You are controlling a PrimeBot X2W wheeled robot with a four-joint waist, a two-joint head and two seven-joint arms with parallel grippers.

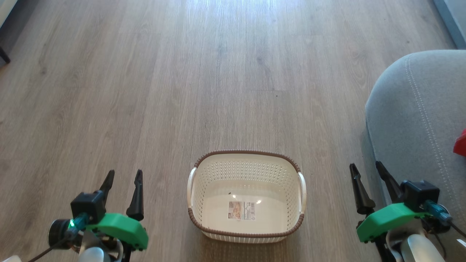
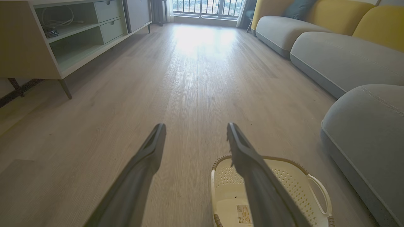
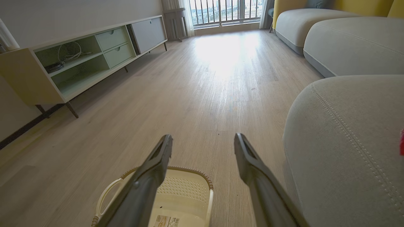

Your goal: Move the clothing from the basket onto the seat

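Observation:
The cream basket point(image 1: 247, 171) with its brown rim stands on the wood floor in front of me, holding nothing but the label point(image 1: 241, 211) on its bottom. A sliver of bright red clothing point(image 1: 460, 143) lies on the grey seat point(image 1: 418, 120) at the right edge; it also peeks in as red clothing point(image 3: 402, 142) in the right wrist view. My left gripper point(image 1: 123, 174) hovers open to the left of the basket. My right gripper point(image 1: 367, 168) is open between the basket and the seat. The basket point(image 2: 293, 186) and the seat point(image 2: 366, 132) also show in the left wrist view.
A low pale cabinet point(image 3: 79, 66) with shelves and drawers runs along the left wall. More grey sofa cushions point(image 2: 341, 60) with yellow backs line the right side. Wood floor point(image 1: 218, 72) stretches ahead toward a bright window point(image 3: 227, 11).

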